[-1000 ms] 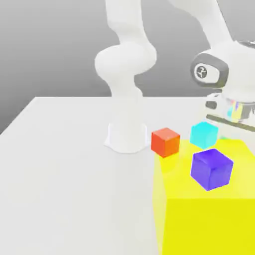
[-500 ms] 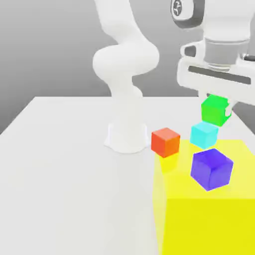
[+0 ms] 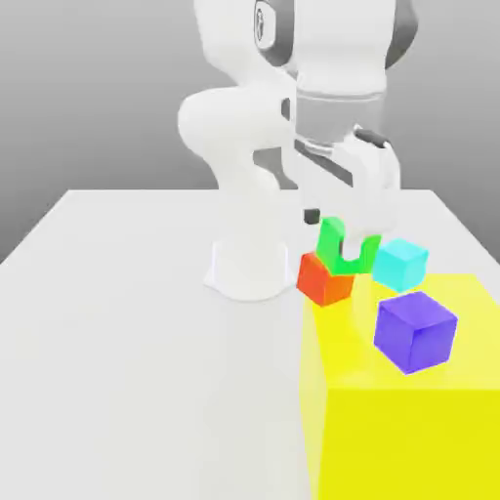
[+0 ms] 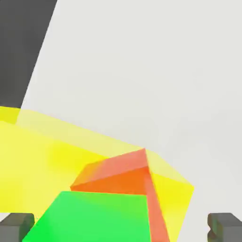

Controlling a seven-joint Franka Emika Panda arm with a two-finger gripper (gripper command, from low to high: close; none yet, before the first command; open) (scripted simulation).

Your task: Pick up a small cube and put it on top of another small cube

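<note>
A small orange-red cube (image 3: pixel 322 280) stands on the yellow block; in the hand view this cube (image 4: pixel 124 176) lies straight under the hand. A small green cube (image 3: pixel 344 250) sits on top of it, slightly toward the cyan cube, and the green cube (image 4: pixel 94 217) lies between my fingers. My gripper (image 3: pixel 342 234) hangs directly over both cubes. Its fingers (image 4: pixel 226 227) stand wide apart, open, with a gap to the green cube on one side.
A small cyan cube (image 3: pixel 400 264) and a larger purple cube (image 3: pixel 415 330) sit on a big translucent yellow block (image 3: pixel 410 420) at the exterior view's right. The arm's white base (image 3: pixel 249 269) stands just to the left of the cubes.
The gripper carried the green cube down and toward the exterior view's left, from above the cyan cube to over the orange-red cube. Its jaws have opened.
</note>
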